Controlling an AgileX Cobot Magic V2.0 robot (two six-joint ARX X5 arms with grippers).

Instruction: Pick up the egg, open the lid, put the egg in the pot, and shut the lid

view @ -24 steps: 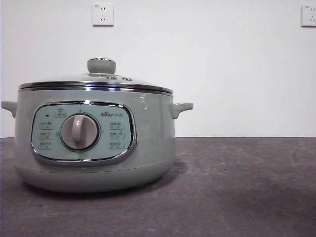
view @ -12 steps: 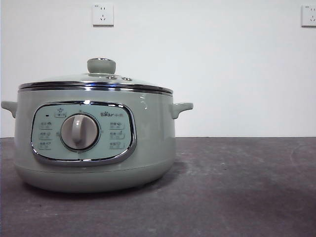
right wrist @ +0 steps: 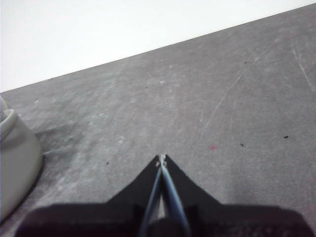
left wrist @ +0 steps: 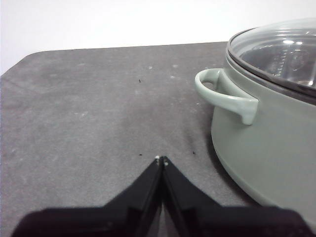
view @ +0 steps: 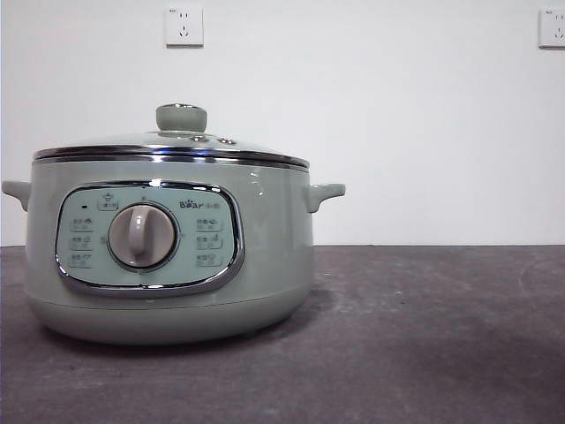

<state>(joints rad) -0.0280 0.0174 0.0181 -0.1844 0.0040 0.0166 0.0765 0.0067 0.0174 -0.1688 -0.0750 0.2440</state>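
The sage-green pot point(view: 168, 247) stands on the dark table at the left of the front view. The glass lid point(view: 172, 146) with its green knob point(view: 181, 117) sits closed on it. The pot point(left wrist: 266, 143) and lid point(left wrist: 281, 49) also show in the left wrist view, with one side handle point(left wrist: 222, 96) toward my left gripper point(left wrist: 161, 159). That gripper is shut and empty, beside the pot above the table. My right gripper point(right wrist: 161, 159) is shut and empty over bare table; a sliver of the pot point(right wrist: 15, 158) shows at that view's edge. The egg is out of view.
The dark grey table point(view: 424, 336) stretches to the right of the pot. A white wall stands behind it with two sockets, one above the pot point(view: 184, 26) and one at the far right point(view: 552, 26). Neither arm shows in the front view.
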